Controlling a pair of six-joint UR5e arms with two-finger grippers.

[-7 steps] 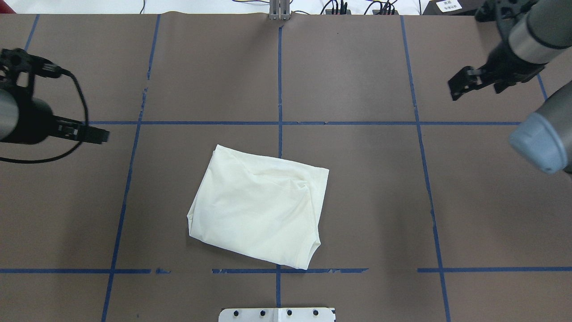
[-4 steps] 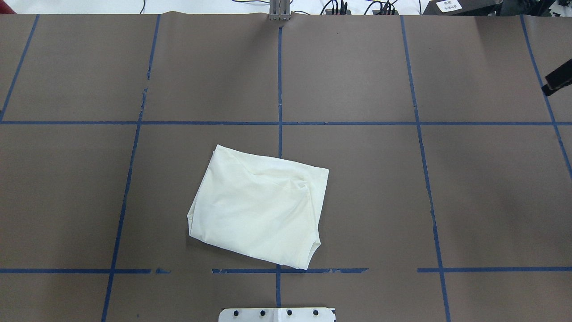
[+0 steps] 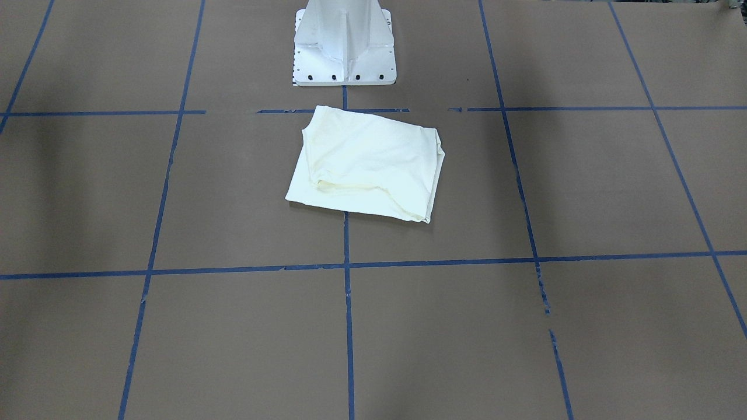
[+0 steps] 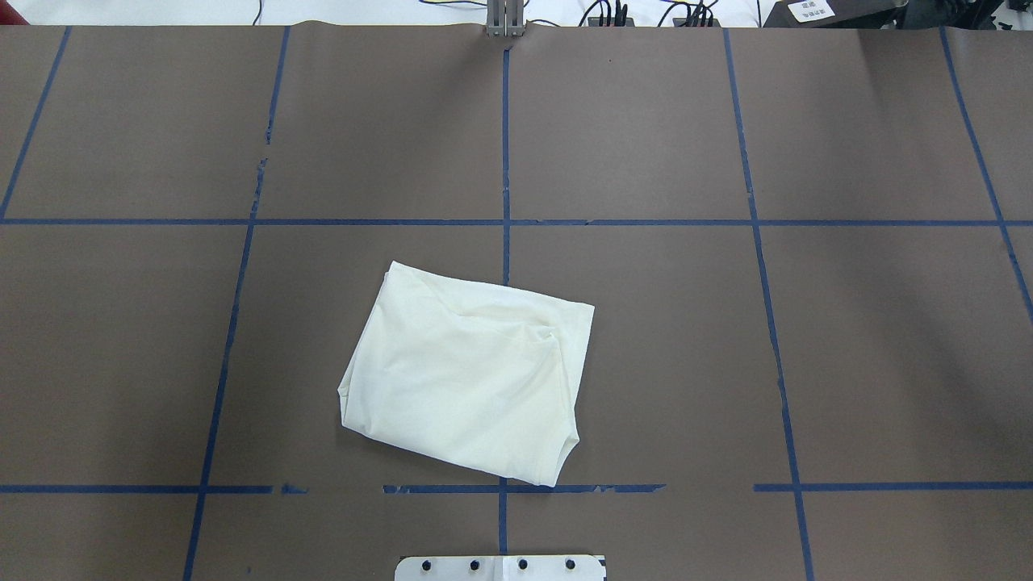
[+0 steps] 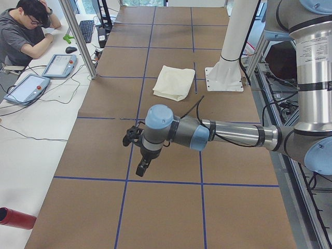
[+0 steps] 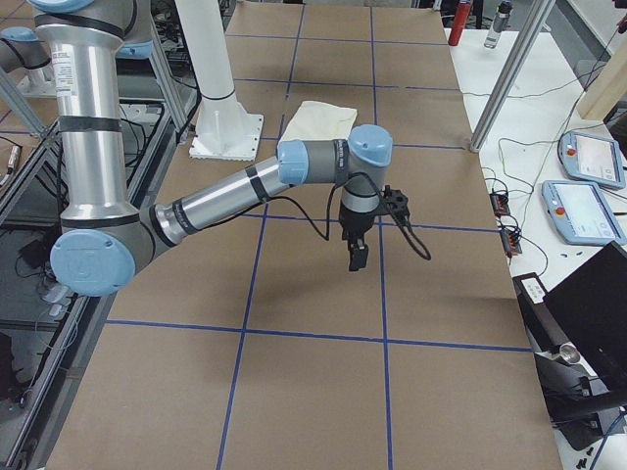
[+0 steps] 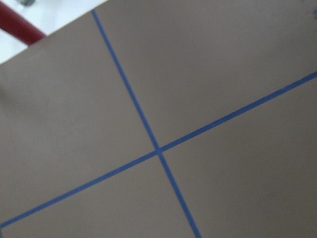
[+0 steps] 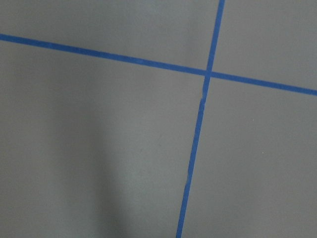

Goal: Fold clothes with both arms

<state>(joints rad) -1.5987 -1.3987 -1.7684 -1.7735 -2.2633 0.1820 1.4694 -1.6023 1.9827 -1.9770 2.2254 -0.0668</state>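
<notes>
1. Both grippers have cleared the overhead view since 1 s ago. The folded T-shirt (image 4: pixel 468 375) has not shifted and lies toward 6 o'clock on the table (image 4: pixel 726 363), plain side up.
2. Front-facing: it lies toward 12 o'clock, near the pedestal (image 3: pixel 344 46), untouched.
3. Left side: the left gripper (image 5: pixel 143 167) hangs over bare table, well apart from it. I cannot tell whether its fingers are parted.
4. Right side: the right gripper (image 6: pixel 357 257) does likewise, with its fingers parted.
5. Wrist views: tape lines (image 7: pixel 158 148) show, and in the left one also a red object at the table's edge. Both are wide apart and still moving, so folding looks finished.

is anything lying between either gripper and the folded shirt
Nothing visible does. Only brown table surface with blue tape lines lies between the left gripper and the shirt, and likewise between the right gripper and the shirt.
</notes>
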